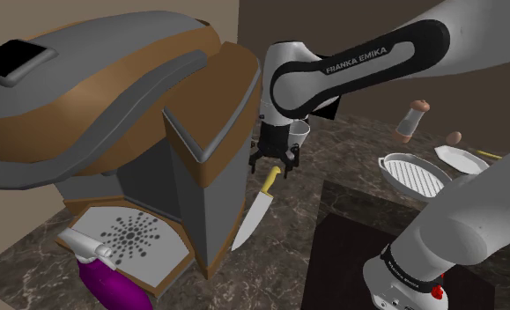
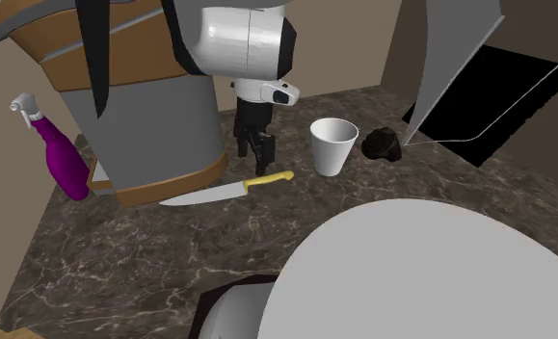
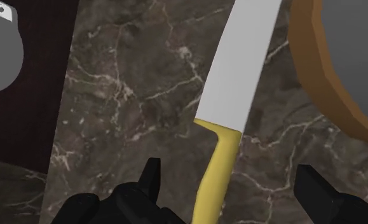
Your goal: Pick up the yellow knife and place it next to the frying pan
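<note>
A knife with a yellow handle (image 1: 267, 181) and a pale blade lies flat on the dark marble counter, beside the base of a big grey and brown machine. In the second exterior view the knife (image 2: 230, 190) lies just in front of my gripper (image 2: 257, 149). My gripper (image 1: 273, 161) hangs open right over the handle end. In the wrist view the yellow handle (image 3: 217, 172) runs between my spread fingers (image 3: 152, 181) without touching them, my gripper (image 3: 229, 173) straddling it. A white ridged frying pan (image 1: 414, 174) sits further to the shoulder view's right.
The large machine (image 1: 112, 132) crowds the knife's blade side. A white cup (image 2: 333, 145) stands close behind the gripper, with a black lump (image 2: 383, 144) beside it. A purple spray bottle (image 2: 63, 159), a shaker (image 1: 411, 121) and a white dish (image 1: 460, 158) stand around the counter.
</note>
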Controlling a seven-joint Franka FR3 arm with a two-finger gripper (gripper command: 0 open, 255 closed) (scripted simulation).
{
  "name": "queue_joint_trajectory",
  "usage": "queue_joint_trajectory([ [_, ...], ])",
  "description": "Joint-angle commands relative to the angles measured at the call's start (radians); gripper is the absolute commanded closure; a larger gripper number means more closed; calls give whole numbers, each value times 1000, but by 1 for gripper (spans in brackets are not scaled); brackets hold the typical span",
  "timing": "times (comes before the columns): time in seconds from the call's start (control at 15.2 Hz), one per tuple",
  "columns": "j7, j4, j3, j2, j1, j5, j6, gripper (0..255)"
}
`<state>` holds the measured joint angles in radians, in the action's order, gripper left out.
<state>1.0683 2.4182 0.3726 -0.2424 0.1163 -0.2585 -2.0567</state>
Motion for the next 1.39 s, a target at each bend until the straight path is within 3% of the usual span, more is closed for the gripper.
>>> queue_joint_trajectory([
  [0.0,45,0,12,40,5,5,-42,0],
  [0.46,49,52,27,86,-1,3,-140,0],
  [0.92,49,52,27,86,-1,3,-140,0],
  [0.99,49,52,27,86,-1,3,-140,255],
  [1.32,48,52,27,86,-1,3,-140,255],
])
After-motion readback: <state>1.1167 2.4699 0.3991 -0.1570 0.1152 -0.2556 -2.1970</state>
